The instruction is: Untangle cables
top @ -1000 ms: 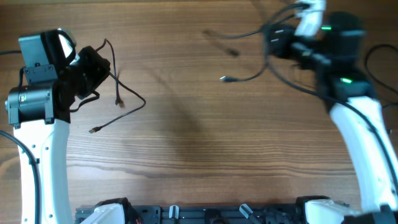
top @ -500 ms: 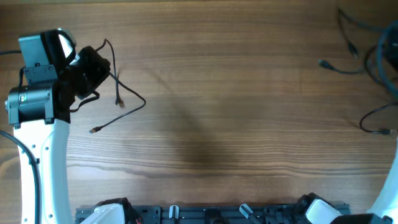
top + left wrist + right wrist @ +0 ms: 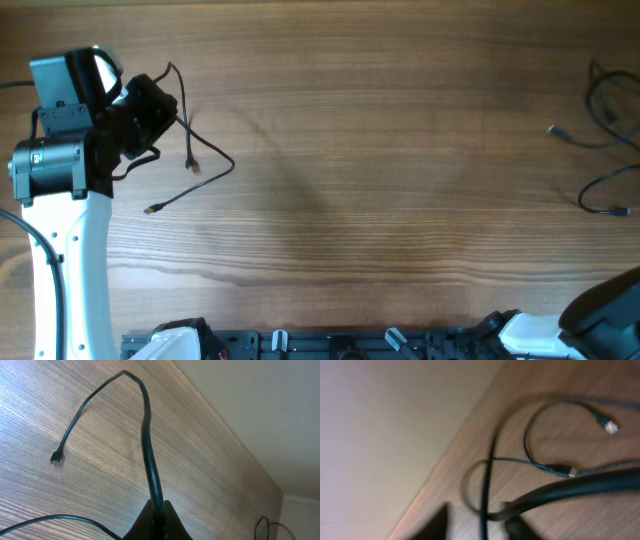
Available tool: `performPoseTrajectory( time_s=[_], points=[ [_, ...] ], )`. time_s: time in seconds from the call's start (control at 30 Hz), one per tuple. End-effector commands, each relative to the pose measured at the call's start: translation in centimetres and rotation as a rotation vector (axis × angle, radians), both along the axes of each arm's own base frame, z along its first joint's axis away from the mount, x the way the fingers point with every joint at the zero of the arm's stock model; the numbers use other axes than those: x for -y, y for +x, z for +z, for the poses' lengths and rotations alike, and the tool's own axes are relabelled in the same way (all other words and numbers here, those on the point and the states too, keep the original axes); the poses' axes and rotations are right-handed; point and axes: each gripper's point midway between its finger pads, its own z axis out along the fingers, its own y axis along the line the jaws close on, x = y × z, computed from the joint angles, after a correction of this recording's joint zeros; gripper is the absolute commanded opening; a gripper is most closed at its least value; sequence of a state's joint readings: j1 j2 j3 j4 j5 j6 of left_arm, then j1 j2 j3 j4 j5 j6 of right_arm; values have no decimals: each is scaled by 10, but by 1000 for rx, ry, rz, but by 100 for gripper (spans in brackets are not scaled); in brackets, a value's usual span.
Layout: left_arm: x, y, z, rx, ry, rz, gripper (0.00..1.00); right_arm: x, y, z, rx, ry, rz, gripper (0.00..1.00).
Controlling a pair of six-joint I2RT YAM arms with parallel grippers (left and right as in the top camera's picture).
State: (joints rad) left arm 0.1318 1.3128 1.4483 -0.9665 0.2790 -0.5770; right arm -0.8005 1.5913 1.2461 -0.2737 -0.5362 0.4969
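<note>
At the rig's left side, my left tool (image 3: 157, 510) is clamped together on the pinched cable (image 3: 147, 435), a thin black cord that rises from the tips, bends over and runs down to a small plug (image 3: 56, 456) lying on the wooden counter (image 3: 350, 150). From above, this cord trails in loose bends just beside the left arm (image 3: 70, 250). Well apart, at the counter's right edge, the loose cables (image 3: 555, 467) lie in open loops, plugs showing. My right tool (image 3: 480, 526) hangs over them, blurred, its tips standing apart; one thin strand passes between them, and I cannot tell whether it touches either.
</note>
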Motion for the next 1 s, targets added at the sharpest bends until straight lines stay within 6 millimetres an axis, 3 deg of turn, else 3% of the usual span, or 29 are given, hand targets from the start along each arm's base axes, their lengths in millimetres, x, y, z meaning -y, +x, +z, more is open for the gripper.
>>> performPoseTrajectory(
  time_s=[0.0, 0.1, 0.23, 0.43, 0.53, 0.57, 0.67, 0.87, 0.97],
  points=[
    [3, 1, 0, 3, 9, -28, 4, 2, 3, 4, 4, 4, 2, 70],
    [3, 1, 0, 3, 9, -29, 4, -13, 4, 12, 38, 36, 70, 89],
    [17, 2, 1, 11, 10, -68, 4, -34, -1, 27, 43, 27, 119, 93],
    [80, 10, -5, 21, 3, -235, 4, -98, -4, 65, 74, -42, 273, 95],
    [116, 10, -16, -10, -16, -312, 4, -126, -4, 78, 95, -67, 343, 95],
    [137, 9, -23, -24, -15, -367, 4, -137, -3, 81, 99, -70, 366, 96],
    [175, 4, -39, -56, -10, -462, 4, -161, -1, 82, 94, -82, 433, 95],
    [245, -14, -78, -130, 9, -638, 5, -181, 0, 76, 72, -80, 493, 95],
    [266, -21, -84, -132, 14, -691, 20, -182, -1, 74, 63, -72, 494, 96]
  ],
)
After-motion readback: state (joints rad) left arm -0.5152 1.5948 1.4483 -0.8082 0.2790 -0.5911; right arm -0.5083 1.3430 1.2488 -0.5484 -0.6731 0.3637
